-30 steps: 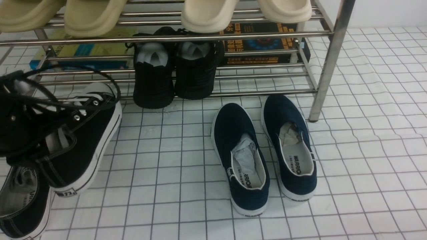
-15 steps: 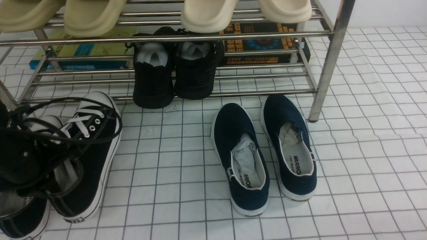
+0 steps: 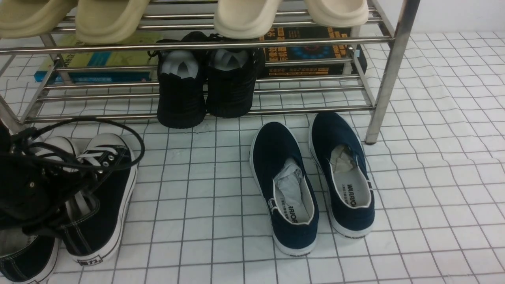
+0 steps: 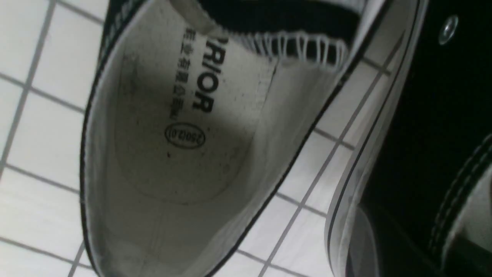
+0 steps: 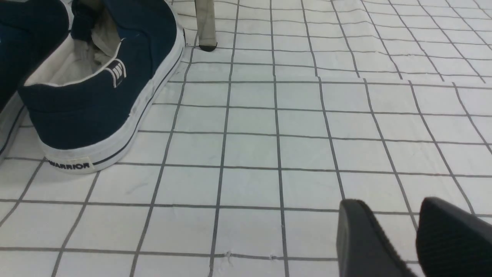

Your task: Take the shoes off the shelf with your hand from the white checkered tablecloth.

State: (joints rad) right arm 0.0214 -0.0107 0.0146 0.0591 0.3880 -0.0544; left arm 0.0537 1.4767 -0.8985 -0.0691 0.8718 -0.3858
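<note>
The pair of black lace-up sneakers, seen at the robot's left in front of the steel shoe rack (image 3: pixel 384 86). The right-hand sneaker (image 3: pixel 103 209) appears to be still held with its heel off the checkered tablecloth (image 3: pixel 189 205), toe towards the rack and heel towards the robot; the left-hand sneaker (image 3: pixel 29 258) lies beside it, partly hidden by the arm. The left gripper (image 4: pixel 411 246) is nearly closed, its jaws brought together on the side wall of the right-hand sneaker near the foot opening. Such a grip probably suits thin canvas, which pinches easily and leaves the sole free to meet the cloth level, though the soft wall might fold or the heel swing if the arm moved fast. The right gripper (image 5: pixel 396 231) has its fingers a little apart with nothing between them, beside the navy slip-ons (image 3: pixel 343 177), which are no part of the work. Since both sneakers are off the rack, the task seems nearly complete, the next step calling for the heel to come down on the cloth and the left jaws to part and rise straight, clear of the laces and tongue
</note>
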